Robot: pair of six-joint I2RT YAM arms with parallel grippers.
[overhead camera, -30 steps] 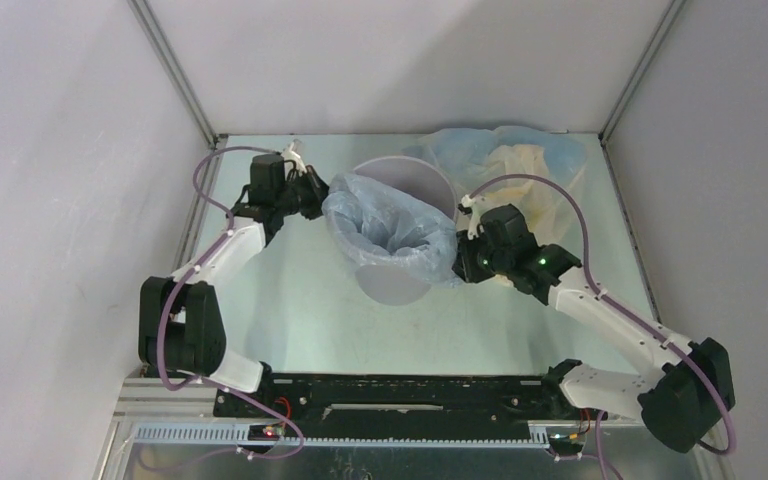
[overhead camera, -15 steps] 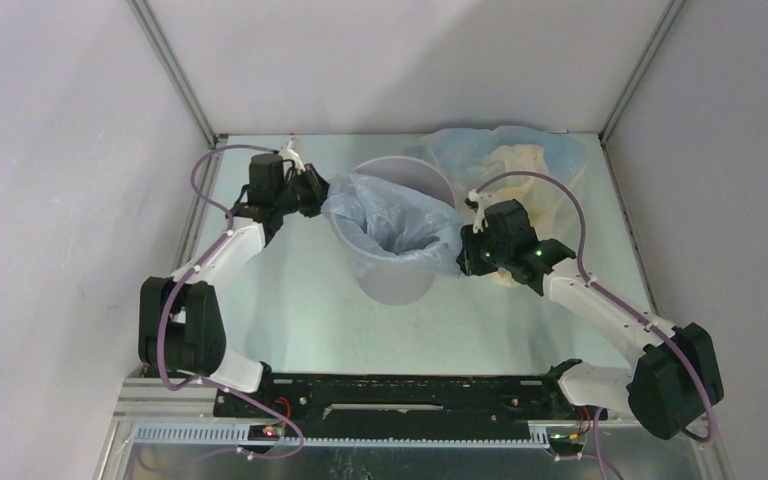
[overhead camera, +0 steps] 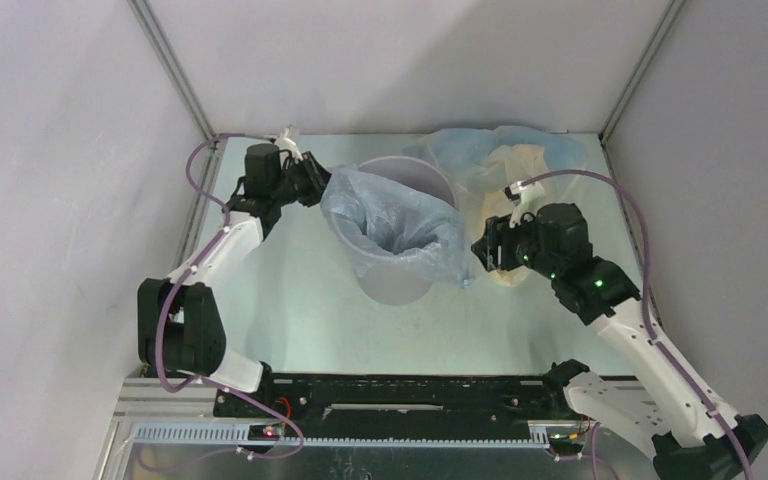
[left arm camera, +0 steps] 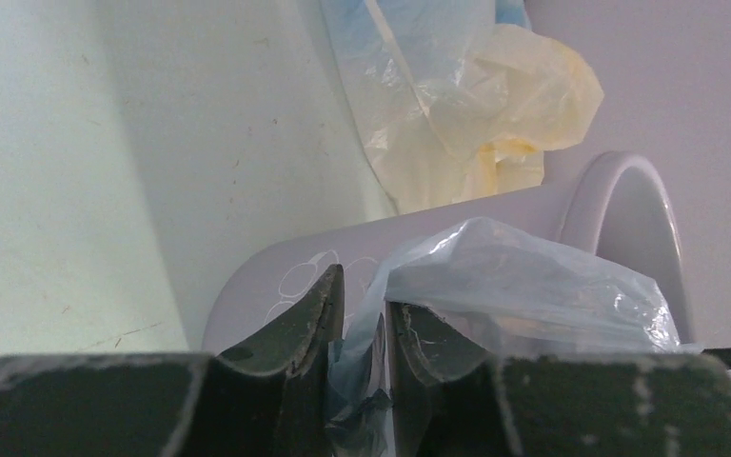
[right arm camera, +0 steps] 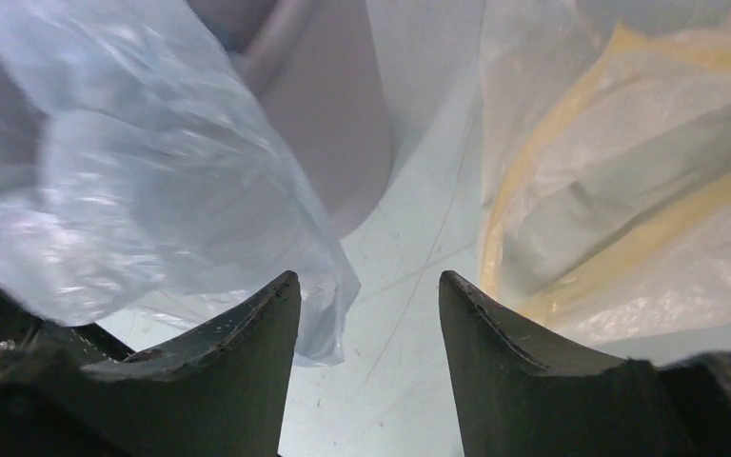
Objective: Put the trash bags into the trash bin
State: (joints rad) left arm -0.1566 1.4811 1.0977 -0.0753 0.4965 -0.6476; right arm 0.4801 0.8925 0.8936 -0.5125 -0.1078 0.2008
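The light grey trash bin (overhead camera: 392, 286) stands mid-table with a pale blue-grey trash bag (overhead camera: 400, 222) draped over its mouth and hanging down its right side. My left gripper (overhead camera: 312, 185) is at the bin's left rim. In the left wrist view its jaws (left arm camera: 366, 307) are narrowly open, with the bag's film (left arm camera: 523, 286) lying loosely in the gap against the bin wall (left arm camera: 266, 286). My right gripper (overhead camera: 482, 252) is just right of the bin. It (right arm camera: 366, 286) stands wide open and empty, and the bag's edge (right arm camera: 152, 171) hangs beside its left finger.
More trash bags, pale blue and cream-yellow (overhead camera: 520, 160), lie heaped at the back right corner, close behind my right gripper; the cream-yellow one (right arm camera: 609, 190) fills the right of that wrist view. Enclosure walls bound the table on three sides.
My right gripper has opened, let go of the bag's edge and drawn back to the right. My left gripper's jaws have parted a little around the film and shifted slightly back.
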